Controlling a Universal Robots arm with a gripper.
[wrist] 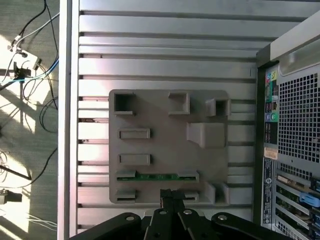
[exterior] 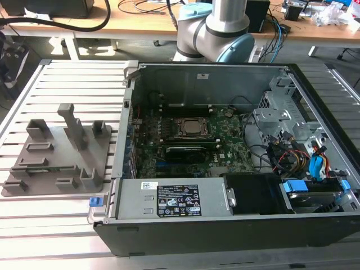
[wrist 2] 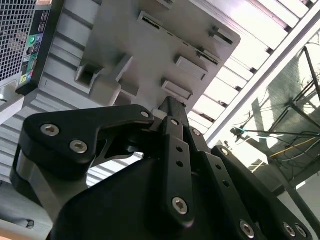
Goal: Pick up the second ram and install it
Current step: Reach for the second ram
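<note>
**A:** Where's your gripper?

**B:** Your gripper point(wrist: 170, 192) hangs above the grey holder tray point(wrist: 160, 145), near one edge. Its fingers are pressed together, pinching nothing.

**A:** And the second ram?

**B:** You've got the second ram point(wrist: 157, 176) sitting in a long tray slot, near the fingertips in the first wrist view, untouched.

**A:** Around it?

**B:** The tray rests on the slatted table point(exterior: 73, 84). The open computer case point(exterior: 208, 73) stands just beside it, toward the exterior view's right, with the motherboard point(exterior: 225, 154) inside.
</note>
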